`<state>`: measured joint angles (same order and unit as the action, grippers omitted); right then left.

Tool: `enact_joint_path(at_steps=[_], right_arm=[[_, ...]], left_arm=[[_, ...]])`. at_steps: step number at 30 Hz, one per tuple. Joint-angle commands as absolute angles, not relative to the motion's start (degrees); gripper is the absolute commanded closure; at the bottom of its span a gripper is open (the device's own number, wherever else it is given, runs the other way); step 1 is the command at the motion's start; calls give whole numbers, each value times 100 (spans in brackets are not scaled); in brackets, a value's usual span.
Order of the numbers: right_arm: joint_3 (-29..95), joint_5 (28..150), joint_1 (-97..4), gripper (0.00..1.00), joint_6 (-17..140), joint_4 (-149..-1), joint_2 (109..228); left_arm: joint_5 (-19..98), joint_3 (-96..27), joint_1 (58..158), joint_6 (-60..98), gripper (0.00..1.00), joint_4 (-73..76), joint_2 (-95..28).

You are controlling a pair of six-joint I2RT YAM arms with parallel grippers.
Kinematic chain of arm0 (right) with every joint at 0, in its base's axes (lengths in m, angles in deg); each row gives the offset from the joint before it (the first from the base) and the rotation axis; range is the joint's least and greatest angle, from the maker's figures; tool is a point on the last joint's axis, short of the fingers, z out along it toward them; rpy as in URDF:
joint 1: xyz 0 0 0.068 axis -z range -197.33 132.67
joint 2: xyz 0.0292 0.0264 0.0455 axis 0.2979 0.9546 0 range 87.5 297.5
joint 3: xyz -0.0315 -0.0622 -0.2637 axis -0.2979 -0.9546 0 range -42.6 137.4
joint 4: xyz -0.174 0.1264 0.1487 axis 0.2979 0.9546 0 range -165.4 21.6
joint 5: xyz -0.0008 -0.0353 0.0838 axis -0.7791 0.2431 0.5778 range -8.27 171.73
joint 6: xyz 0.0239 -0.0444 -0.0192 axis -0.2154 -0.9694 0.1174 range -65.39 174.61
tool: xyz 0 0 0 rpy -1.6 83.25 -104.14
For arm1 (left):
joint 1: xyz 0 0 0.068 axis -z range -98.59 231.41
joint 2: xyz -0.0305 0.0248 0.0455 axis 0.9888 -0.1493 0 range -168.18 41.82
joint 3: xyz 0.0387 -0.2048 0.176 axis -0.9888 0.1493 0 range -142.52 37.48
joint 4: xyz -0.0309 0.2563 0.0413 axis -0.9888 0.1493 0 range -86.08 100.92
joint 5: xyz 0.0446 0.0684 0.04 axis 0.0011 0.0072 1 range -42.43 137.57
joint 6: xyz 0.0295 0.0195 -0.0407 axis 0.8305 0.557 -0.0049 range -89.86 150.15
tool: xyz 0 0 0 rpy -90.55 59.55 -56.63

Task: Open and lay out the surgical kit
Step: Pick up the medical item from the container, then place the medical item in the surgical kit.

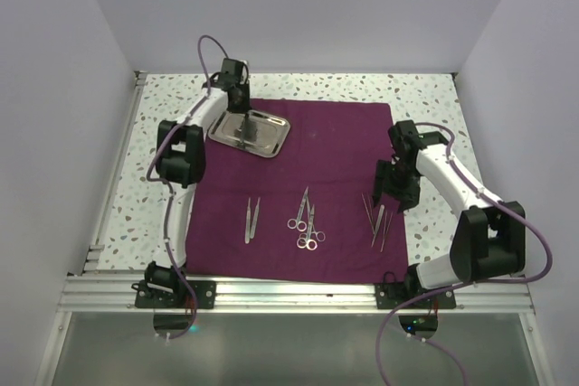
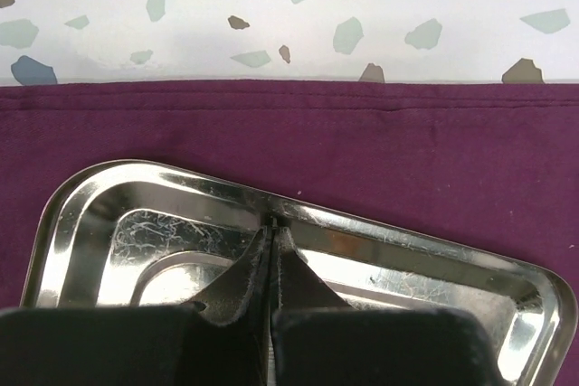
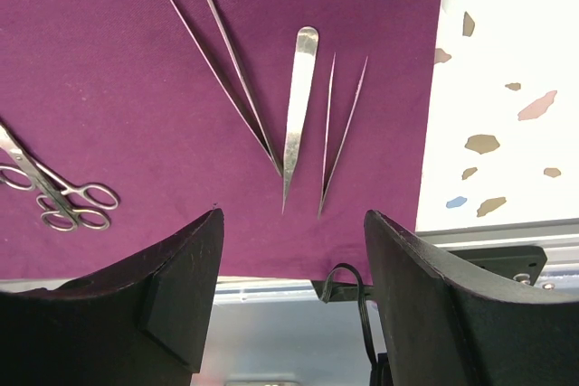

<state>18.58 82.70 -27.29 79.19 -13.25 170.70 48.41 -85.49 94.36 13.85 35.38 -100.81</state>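
Left wrist view | left gripper [image 2: 274,229] shut, empty, just inside far rim of small shiny rectangular steel tray [image 2: 425,243], at far-left of dark magenta cloth wrap [image 2: 362,137] | tray stiff, light, slippery: hold rim | right gripper [image 3: 291,219] wide, empty, over thin silver tweezers [image 3: 298,106]

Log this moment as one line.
left gripper: shut, empty, at steel tray | right gripper: open, near tweezers | cloth wrap: spread flat
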Motion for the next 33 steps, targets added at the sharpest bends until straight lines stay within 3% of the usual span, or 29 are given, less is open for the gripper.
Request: enact_joint_path(at_steps=[1,19,22,27,33], right_arm=[[1989,8331,-2700,32,7948,-1309,16845],[1743,8718,-2700,32,8054,-1475,16379],[1690,8788,-2700,33,8054,-1484,16300],[1549,8858,-2700,32,8062,-1511,16098],[1277,9007,-2700,32,8071,-1598,15913]], left_arm=[[4151,-8609,9170,1125,100,3522,-9811],[2867,-8232,8686,923,100,3547,-8352],[2893,-7478,8686,958,100,3477,-7731],[2867,-5044,8765,712,100,2862,-6315],[3455,-2942,9652,379,100,2669,-4540]])
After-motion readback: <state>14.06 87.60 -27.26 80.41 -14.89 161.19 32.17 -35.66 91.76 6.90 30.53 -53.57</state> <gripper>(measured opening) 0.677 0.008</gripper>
